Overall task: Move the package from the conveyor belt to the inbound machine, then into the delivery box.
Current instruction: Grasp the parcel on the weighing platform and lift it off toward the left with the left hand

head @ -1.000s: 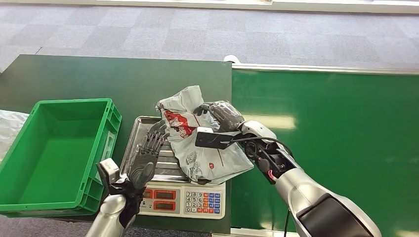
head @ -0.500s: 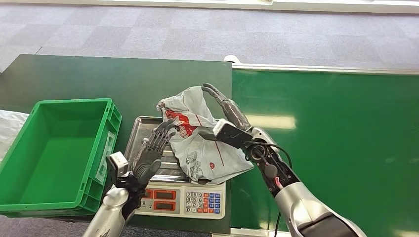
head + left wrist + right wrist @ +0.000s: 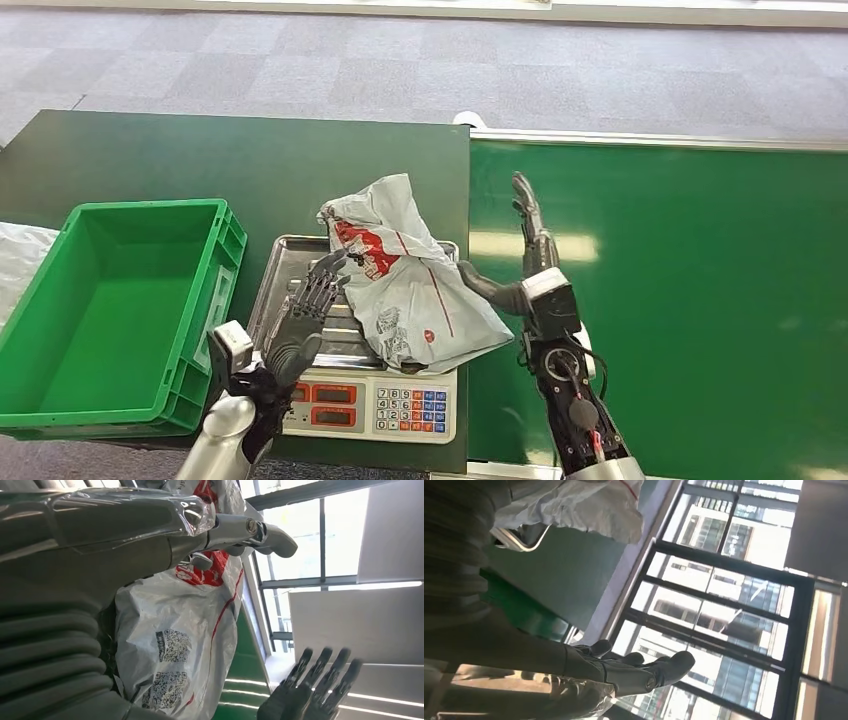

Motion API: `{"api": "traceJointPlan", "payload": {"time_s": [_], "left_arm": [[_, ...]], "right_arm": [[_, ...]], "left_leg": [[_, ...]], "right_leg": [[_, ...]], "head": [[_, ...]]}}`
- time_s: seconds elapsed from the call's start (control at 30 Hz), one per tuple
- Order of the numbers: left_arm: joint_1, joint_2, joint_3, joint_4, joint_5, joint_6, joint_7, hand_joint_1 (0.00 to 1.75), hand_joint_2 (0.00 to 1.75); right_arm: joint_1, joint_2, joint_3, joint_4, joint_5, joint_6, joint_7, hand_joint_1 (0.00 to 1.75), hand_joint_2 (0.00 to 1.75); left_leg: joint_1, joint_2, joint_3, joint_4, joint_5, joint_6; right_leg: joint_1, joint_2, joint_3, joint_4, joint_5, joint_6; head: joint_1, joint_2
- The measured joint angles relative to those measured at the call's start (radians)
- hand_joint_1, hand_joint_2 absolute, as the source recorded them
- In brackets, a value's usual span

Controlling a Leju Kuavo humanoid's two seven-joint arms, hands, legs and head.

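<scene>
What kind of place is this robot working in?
Probably a parcel-sorting or logistics demo area: a green conveyor belt, a weighing scale with a white package on it, and a green crate for sorted parcels.

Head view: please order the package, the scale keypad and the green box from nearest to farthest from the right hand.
From the right hand:
1. Package, beside it on the scale tray.
2. Scale keypad, at the scale's near edge.
3. Green box, far left, beyond the scale.

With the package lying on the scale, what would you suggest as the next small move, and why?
Probably close the left hand on the package: it lies on the scale tray, the right hand is open beside it, and the green crate waits alongside.
</scene>
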Motion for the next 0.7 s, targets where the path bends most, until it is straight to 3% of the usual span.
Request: {"api": "traceJointPlan", "payload": {"time_s": [0.37,0.7], "left_arm": [[0.007,-0.029,-0.011,-0.04,-0.079,0.097,0.02,0.0,1.75],[-0.127,-0.022,-0.086,0.011,-0.336,0.182,0.134,0.0,1.75]], "right_arm": [[0.224,0.019,-0.129,-0.263,-0.053,-0.059,-0.008,0.0,1.75],[0.255,0.02,-0.145,-0.279,-0.012,-0.027,0.004,0.0,1.75]], "left_leg": [[0.0,0.001,0.0,0.0,0.0,0.0],[0.0,0.0,0.0,0.0,0.0,0.0]], "right_leg": [[0.0,0.0,-0.001,0.0,0.0,0.0],[0.0,0.0,0.0,0.0,0.0,0.0]], "head": [[0.0,0.0],[0.0,0.0]]}}
